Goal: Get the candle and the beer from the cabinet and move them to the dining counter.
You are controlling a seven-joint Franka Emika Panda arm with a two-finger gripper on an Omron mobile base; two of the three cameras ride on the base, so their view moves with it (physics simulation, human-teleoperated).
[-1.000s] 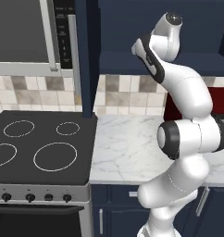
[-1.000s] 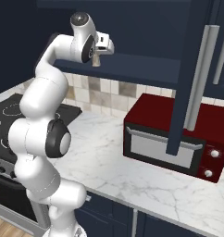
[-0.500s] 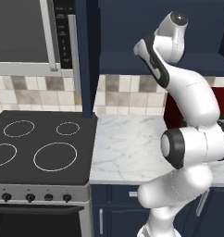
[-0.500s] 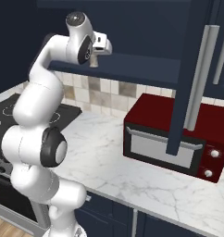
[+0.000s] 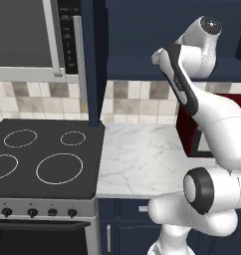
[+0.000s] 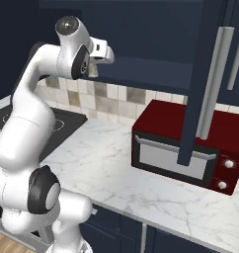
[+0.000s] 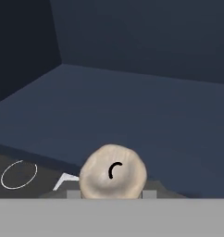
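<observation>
The pincer [image 6: 105,53] is clamped on the candle [image 7: 113,175]: in the hand view the pale beige stub, seen end-on with a small dark curl of wick at its centre, sits right between the two finger tips, whose grey ends peek out on either side of it at the bottom of the picture. In the right base view the hand is raised high at the open front of the cabinet [image 6: 156,44], level with its lower shelf edge, the tips pointing in toward the dark interior; the candle itself can just be made out there as a small pale stub. Straight ahead of the pincer, in the hand view, lies the bare navy shelf floor [image 7: 132,111] of the cabinet, running back to a dark rear wall, with a side wall standing off to one side. To the left of the held candle in that view, a sliver of the black cooktop [image 7: 21,173] with a white burner ring shows past the shelf edge. Below the pincer in the base views spreads the marble worktop [image 5: 142,159] with its beige tile backsplash [image 6: 111,96]. Off to the pincer's right stands the red microwave [image 6: 190,148] on that worktop, and in front of it hangs the open navy cabinet door [image 6: 203,84] with its long silver bar handle [image 6: 213,84]. To the pincer's left, further off, another open cabinet door [image 5: 95,62] hangs edge-on above the cooktop's four rings.
</observation>
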